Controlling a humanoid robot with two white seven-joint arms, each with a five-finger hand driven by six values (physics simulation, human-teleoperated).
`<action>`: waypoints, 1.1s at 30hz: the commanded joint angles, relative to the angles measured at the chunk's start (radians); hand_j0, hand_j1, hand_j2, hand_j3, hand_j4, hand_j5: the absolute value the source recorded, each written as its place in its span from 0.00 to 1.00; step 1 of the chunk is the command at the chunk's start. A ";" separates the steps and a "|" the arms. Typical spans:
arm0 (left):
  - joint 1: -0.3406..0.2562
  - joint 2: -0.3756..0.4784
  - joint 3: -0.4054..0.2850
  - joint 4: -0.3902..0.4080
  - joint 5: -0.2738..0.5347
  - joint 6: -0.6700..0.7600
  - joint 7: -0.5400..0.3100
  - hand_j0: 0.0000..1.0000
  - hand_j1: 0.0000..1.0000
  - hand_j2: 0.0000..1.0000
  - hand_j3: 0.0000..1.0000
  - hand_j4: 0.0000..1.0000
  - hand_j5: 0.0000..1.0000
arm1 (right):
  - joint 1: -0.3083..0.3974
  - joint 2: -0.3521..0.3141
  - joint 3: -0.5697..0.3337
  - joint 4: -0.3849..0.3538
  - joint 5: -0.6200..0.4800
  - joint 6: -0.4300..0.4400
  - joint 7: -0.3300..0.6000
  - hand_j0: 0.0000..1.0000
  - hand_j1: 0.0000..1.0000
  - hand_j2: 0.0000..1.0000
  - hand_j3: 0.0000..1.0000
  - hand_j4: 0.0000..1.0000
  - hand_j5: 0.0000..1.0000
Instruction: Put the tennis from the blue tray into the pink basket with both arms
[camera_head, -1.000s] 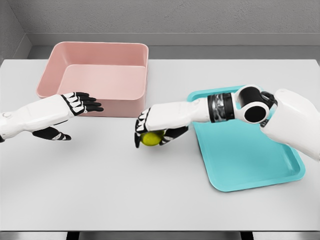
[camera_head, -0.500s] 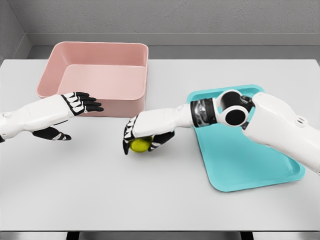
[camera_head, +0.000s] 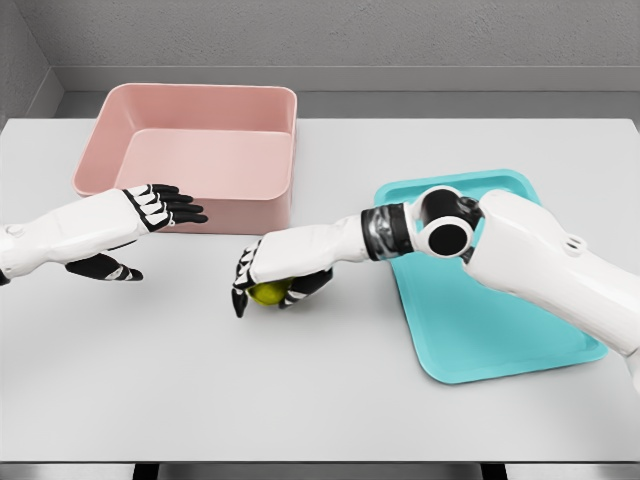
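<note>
The worktop (camera_head: 200, 380) is a pale grey slab filling most of the head view, with a grey wall behind it. The pink basket (camera_head: 120, 130) stands at the far left of the worktop, open side up, its interior bare where visible. The blue tray (camera_head: 500, 330) lies flat at the right; the right arm crosses over its far part and part of its floor is hidden by that arm.

The right robot hand (camera_head: 268, 280) reaches out over the bare worktop between tray and basket, palm down. Its fingers (camera_head: 241, 290) are curled around the tennis ball (camera_head: 268, 292), which shows yellow-green under the palm. Whether the ball touches the worktop cannot be told. The ball is outside the tray and short of the basket, just in front of the basket's near-right corner.

The left robot hand (camera_head: 135, 225) sits at the left, in front of the basket's near wall, fingers extended and parted, thumb below, holding nothing.
</note>
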 joint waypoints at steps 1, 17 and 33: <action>0.000 0.001 0.000 0.000 0.006 0.001 0.000 1.00 1.00 1.00 1.00 1.00 1.00 | 0.000 0.008 -0.001 0.001 -0.007 0.003 -0.001 0.58 0.58 0.58 0.58 0.58 0.58; 0.000 0.000 0.000 0.000 0.006 0.001 0.000 1.00 1.00 1.00 1.00 1.00 1.00 | 0.002 0.052 0.022 0.037 -0.005 -0.002 -0.001 0.59 0.59 0.59 0.59 0.59 0.59; 0.026 0.042 0.010 -0.081 0.023 0.001 0.002 1.00 1.00 1.00 1.00 1.00 1.00 | -0.066 -0.195 -0.025 -0.180 -0.017 -0.038 -0.011 1.00 1.00 1.00 1.00 1.00 1.00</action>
